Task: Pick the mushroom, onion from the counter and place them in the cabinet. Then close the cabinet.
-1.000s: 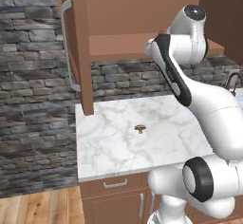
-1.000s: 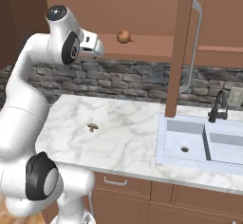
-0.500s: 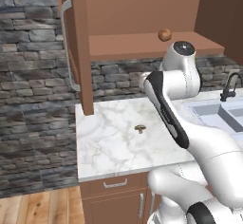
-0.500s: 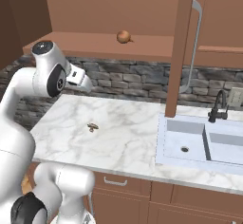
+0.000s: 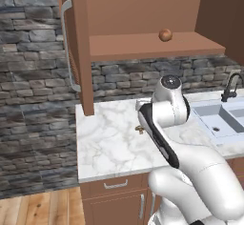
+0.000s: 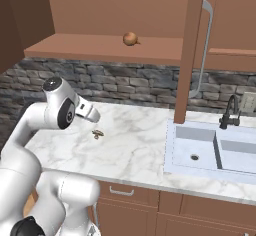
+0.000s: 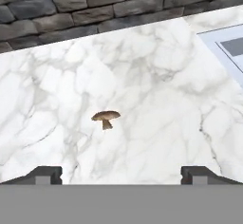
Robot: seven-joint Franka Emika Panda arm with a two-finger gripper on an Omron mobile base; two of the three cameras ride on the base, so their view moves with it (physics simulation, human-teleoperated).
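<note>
Cabinet (image 5: 78, 47) hung w/ doors open, onion (image 5: 165, 35) sat on its shelf, right of centre in left base view. Below, mushroom (image 7: 106, 117) lay on the counter (image 7: 156, 99), cap up, well apart from the sink (image 6: 210, 147) at right. Gripper (image 7: 121, 174) hovered above the mushroom, jaws spread wide, nothing held, tips either side of it in hand view.

A kitchen: marble counter (image 5: 109, 143), sink (image 6: 210, 150), wooden cabinet (image 5: 143, 14), stone backsplash (image 5: 33, 76).
</note>
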